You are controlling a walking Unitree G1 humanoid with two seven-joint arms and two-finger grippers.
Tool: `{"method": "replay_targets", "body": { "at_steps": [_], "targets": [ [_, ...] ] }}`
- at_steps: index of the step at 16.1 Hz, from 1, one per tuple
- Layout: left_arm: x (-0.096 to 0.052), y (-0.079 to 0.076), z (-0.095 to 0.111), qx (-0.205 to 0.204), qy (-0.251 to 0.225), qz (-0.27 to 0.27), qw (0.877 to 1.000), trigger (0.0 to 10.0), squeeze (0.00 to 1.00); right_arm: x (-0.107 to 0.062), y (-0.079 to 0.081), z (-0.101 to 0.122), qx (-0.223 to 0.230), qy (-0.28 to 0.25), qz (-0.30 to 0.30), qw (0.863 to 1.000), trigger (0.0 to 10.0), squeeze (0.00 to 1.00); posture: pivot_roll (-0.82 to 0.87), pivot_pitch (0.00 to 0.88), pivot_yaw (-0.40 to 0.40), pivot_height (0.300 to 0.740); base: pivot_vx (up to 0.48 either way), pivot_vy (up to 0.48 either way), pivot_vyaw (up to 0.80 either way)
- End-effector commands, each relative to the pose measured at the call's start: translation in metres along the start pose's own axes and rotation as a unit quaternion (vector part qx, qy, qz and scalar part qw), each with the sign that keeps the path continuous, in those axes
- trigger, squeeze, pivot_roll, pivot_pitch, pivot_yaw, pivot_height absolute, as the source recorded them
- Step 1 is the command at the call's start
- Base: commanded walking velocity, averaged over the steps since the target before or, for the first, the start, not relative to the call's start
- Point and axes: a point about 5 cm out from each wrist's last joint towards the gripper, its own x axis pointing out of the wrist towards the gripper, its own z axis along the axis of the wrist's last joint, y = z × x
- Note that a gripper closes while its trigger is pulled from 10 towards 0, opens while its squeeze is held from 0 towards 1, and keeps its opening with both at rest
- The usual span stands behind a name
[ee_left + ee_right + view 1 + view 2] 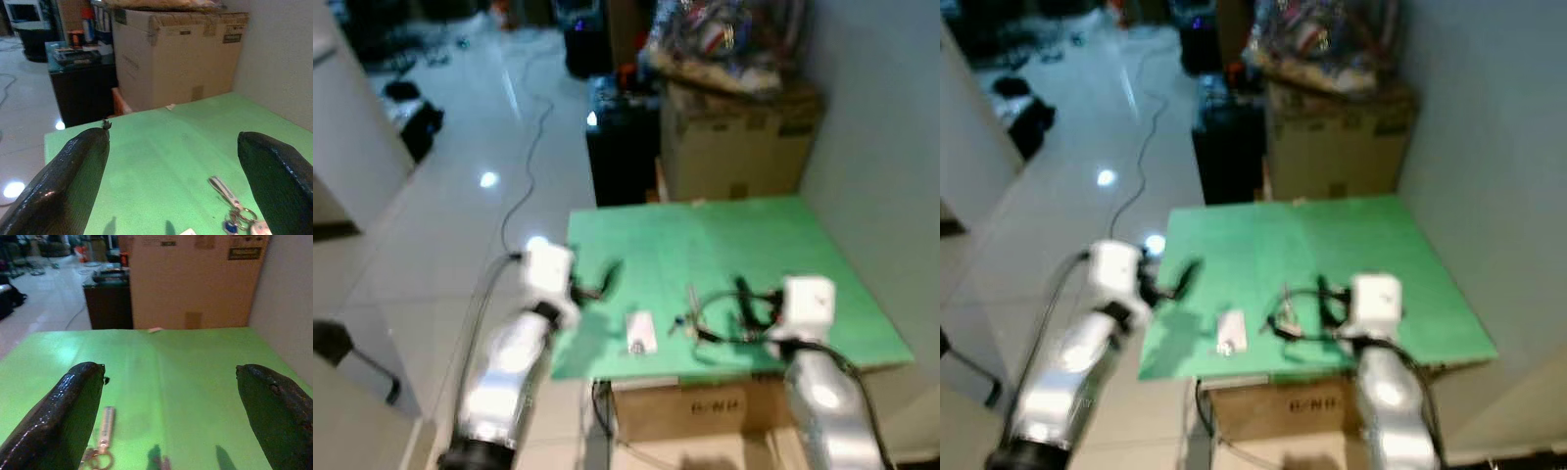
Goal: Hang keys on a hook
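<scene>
Right tool [744, 299] is spread wide, holding nothing, hovering well above the near part of the green table [783, 245], just right of the keys [690, 315]. Left tool [597, 284] is also spread wide and empty, at the table's near left corner, left of the keys.

Keys lie flat on the table near its front edge, between the two tools: a ring with a short strap pointing away from the robot. The right wrist view has the strap [106, 423] and ring just beside the inner black finger [58, 411], so the tool is offset, not centred. A small white tag [639, 333] sits on the table just left of the keys; unclear whether it is attached.

Step in hand looks like the pick-up, right tool closest. To do it well: shift the tool toward the keys until the ring sits between the fingers, come down to the table surface, pinch at the ring or strap base, not the loose end.

Beyond the table: a cardboard box [734, 142] and a black cabinet [622, 157]. Can't make out a hook.
</scene>
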Motion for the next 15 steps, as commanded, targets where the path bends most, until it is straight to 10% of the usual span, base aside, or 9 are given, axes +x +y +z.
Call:
{"method": "replay_targets", "body": {
  "at_steps": [1, 15],
  "targets": [
    [-0.0072, 0.0147, -0.0025, 0.004, 0.008, 0.023, 1.0, 10.0, 0.0, 0.0022, 0.0106, 0.0041, 0.005, -0.011, 0.015, 1.0, 10.0, 0.0, -0.09, 0.0, 0.085, 0.74, 0.262, -0.398, 0.0],
    [-0.0113, 0.0146, -0.0038, -0.013, 0.004, 0.034, 0.999, 10.0, 0.0, 0.003, 0.0088, 0.0012, -0.001, 0.001, 0.021, 1.0, 10.0, 0.0, -0.09, 0.0, 0.08, 0.74, 0.182, -0.247, 0.0]
  ]
}}
